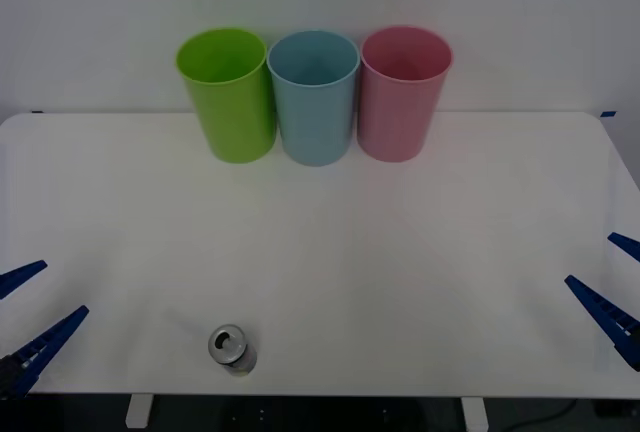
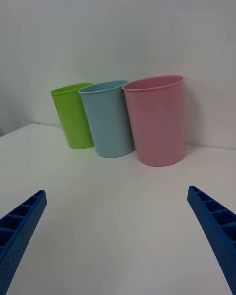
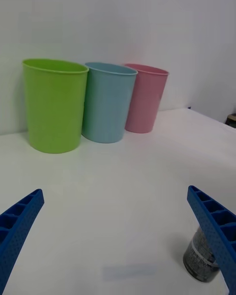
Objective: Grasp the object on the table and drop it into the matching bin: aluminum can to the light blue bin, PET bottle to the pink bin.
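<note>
the aluminum can (image 1: 232, 349) stands upright near the near edge of the table (image 1: 420, 252), left of centre, well apart from the three bins lined up at the far edge: a lime green bin (image 1: 229, 95) on the left, the light blue bin (image 1: 314, 97) in the middle, the pink bin (image 1: 402, 92) on the right. the left gripper (image 1: 28, 317) hangs at the near left with its jaws spread wide and empty, the closer one to the can; the right gripper (image 1: 612, 287) waits at the near right, also spread and empty. the likely risks: a finger clipping the can and tipping it off the near edge, since it sits so close to it, or a release landing in a neighbouring bin because the three stand nearly touching.
</note>
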{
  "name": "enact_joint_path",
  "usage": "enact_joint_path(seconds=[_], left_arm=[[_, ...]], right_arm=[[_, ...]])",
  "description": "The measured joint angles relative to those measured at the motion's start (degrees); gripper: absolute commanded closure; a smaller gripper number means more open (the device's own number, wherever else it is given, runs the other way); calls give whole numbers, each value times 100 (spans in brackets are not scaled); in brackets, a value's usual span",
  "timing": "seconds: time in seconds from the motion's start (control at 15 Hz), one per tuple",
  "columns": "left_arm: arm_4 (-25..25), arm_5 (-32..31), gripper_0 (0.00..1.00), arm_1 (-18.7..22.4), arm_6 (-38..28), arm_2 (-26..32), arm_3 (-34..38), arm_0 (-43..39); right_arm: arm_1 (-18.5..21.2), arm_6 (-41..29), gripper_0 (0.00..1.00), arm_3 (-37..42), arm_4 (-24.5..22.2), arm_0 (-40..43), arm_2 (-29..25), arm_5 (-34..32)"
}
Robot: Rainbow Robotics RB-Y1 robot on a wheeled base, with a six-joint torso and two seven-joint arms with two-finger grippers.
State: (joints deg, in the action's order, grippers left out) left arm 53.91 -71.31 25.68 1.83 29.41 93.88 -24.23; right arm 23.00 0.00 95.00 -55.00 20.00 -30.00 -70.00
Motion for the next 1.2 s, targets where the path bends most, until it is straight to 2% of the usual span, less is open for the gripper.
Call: enact_joint_path(seconds=[0.27, 0.6, 1.0, 1.2], left_arm=[[245, -129, 0, 86, 186, -95, -1, -97], [928, -280, 0, 136, 445, -240, -1, -52], [1581, -348, 0, 316, 710, -691, -1, 70], [1693, -348, 0, 348, 762, -1015, -56, 93]], right_arm=[[0, 0, 0, 0, 0, 0, 0, 0], [0, 0, 0, 0, 0, 0, 0, 0], [0, 0, 0, 0, 0, 0, 0, 0], [0, 0, 0, 0, 0, 0, 0, 0]])
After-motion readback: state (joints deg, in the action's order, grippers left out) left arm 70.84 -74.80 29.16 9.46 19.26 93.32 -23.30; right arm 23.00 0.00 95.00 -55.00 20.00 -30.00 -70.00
